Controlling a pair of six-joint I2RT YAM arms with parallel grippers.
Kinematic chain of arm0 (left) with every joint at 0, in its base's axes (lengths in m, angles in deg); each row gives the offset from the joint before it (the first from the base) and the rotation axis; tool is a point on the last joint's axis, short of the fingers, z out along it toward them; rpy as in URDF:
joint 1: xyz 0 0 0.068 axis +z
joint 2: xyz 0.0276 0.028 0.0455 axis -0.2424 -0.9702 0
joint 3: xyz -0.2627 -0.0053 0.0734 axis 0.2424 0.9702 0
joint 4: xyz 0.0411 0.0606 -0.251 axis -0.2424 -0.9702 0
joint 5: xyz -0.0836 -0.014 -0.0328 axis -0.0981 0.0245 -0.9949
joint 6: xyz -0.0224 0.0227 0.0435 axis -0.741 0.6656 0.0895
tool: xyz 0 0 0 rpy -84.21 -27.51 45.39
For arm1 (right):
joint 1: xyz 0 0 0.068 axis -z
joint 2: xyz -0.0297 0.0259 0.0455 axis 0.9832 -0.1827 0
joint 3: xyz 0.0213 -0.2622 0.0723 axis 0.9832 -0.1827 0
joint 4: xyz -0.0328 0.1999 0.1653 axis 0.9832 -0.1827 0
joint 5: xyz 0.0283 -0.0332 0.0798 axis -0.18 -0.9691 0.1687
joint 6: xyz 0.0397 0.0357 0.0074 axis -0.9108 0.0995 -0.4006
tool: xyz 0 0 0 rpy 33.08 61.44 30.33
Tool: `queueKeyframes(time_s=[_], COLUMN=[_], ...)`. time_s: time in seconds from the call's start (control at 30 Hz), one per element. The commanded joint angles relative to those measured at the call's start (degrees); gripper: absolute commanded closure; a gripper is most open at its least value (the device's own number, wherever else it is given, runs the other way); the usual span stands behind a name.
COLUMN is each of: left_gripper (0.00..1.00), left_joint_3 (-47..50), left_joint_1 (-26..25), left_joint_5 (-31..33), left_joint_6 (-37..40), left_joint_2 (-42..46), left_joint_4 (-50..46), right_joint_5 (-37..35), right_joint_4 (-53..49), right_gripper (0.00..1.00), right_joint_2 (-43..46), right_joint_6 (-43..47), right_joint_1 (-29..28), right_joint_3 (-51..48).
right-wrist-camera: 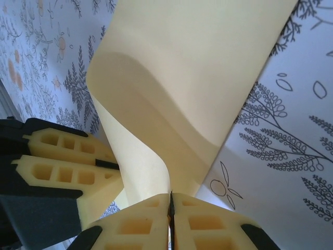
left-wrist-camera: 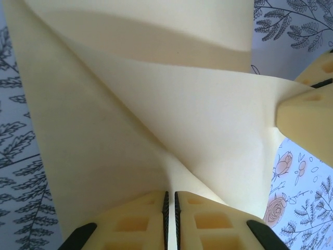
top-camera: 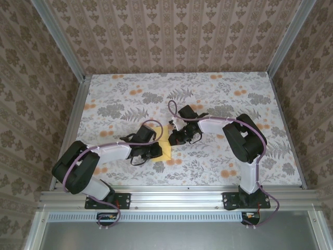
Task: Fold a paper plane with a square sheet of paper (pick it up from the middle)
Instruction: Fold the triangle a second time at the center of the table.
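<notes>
The square sheet of paper (top-camera: 166,151), pale yellow, lies on the table, with a folded-over part lifted by my right gripper, near the front middle. My left gripper (left-wrist-camera: 170,197) is slightly open at its lower edge. From there the sheet (left-wrist-camera: 156,114) rises in a curl with a diagonal crease. My right gripper (right-wrist-camera: 170,197) is shut on another edge, and the sheet (right-wrist-camera: 197,67) bends up and away from it. The two grippers are close together: the left gripper's fingers (right-wrist-camera: 62,161) show at the left of the right wrist view. It is a bent sheet, not a paper plane.
The table (top-camera: 234,156) carries a grey leaf print with small orange flowers (top-camera: 225,173). Metal rails (top-camera: 78,104) and patterned walls close in the left, right and far sides. Both arms (top-camera: 244,138) reach in from the near edge.
</notes>
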Motion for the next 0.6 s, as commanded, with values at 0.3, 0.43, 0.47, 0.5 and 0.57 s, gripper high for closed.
queueKeyframes(time_s=[0.3, 0.43, 0.47, 0.5, 0.57], left_gripper=[0.91, 0.93, 0.93, 0.93, 0.93], left_joint_3=[-1.6, -1.9, -2.1, -2.2, -2.4], left_joint_1=[-0.4, -0.8, -1.0, -1.1, -1.6], left_joint_5=[1.0, 2.2, 2.5, 2.8, 3.4], left_joint_6=[3.2, 4.1, 4.3, 4.6, 4.8], left_joint_2=[-1.9, -2.1, -2.2, -2.4, -2.7], left_joint_4=[-3.8, -5.9, -6.5, -6.9, -8.0], right_joint_5=[-0.9, -1.1, -1.1, -1.1, -1.2], right_joint_4=[-4.0, -3.9, -3.9, -4.1, -4.0], right_gripper=[0.89, 0.89, 0.89, 0.89, 0.89], right_joint_2=[-3.2, -3.4, -3.5, -3.6, -3.8], right_joint_6=[2.8, 2.7, 2.7, 2.7, 2.7], right_joint_1=[-0.6, -0.7, -0.7, -0.7, -0.8], right_joint_3=[3.5, 4.0, 4.1, 4.1, 4.3])
